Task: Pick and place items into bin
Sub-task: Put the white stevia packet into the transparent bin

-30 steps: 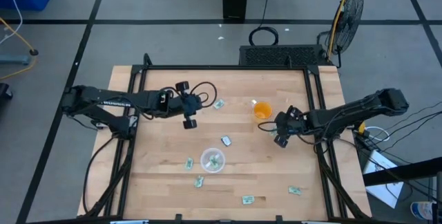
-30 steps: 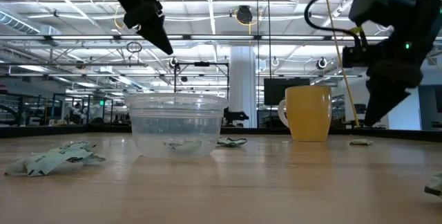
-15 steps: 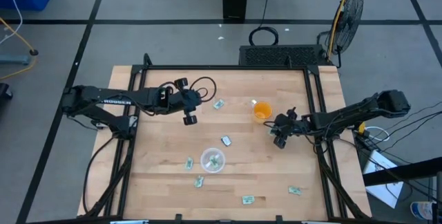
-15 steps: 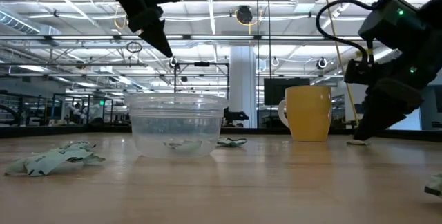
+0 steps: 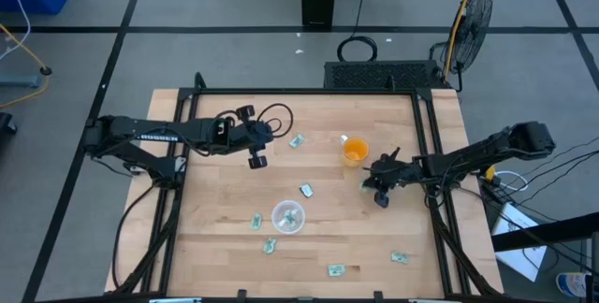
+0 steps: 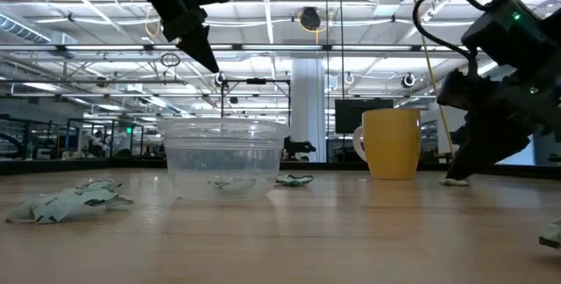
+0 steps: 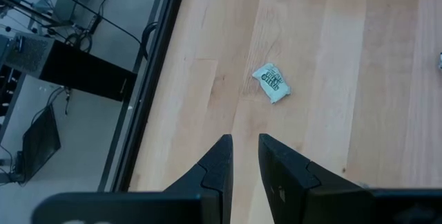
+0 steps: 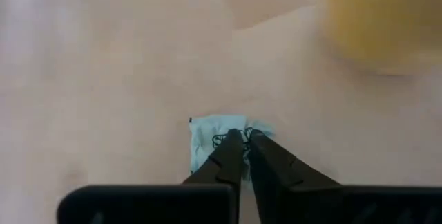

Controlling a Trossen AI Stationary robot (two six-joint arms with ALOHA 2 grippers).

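Several small pale green-and-white packets lie flat on the wooden table, among them one at the far middle (image 5: pixel 298 140), one at the centre (image 5: pixel 306 190) and one near the front (image 5: pixel 336 269). The clear round bin (image 5: pixel 288 217) stands at the middle front with a packet inside; it also shows in the low view (image 6: pixel 223 157). My right gripper (image 5: pixel 369 187) is down at the table just in front of the orange cup (image 5: pixel 356 151), shut on a packet (image 8: pixel 207 137). My left gripper (image 5: pixel 255 160) hangs high over the far left part, its fingers (image 7: pixel 221 158) a narrow gap apart and holding nothing. My right gripper pinches the packet between its two fingertips (image 8: pixel 231 144), toward the packet's far edge. The fingers slant down from the table's right side. The packet lies flat on the table (image 6: pixel 456 181).
The orange cup (image 6: pixel 392 144) stands close behind my right gripper. A crumpled packet (image 6: pixel 74 201) lies at the front left of the bin. A black frame (image 5: pixel 426 107) borders the table. A packet lies left of the bin.
My right gripper has gone down from above the table to the packet beside the orange cup, shifting a little toward the table's left. My left gripper has edged slightly toward the far edge and stays high.
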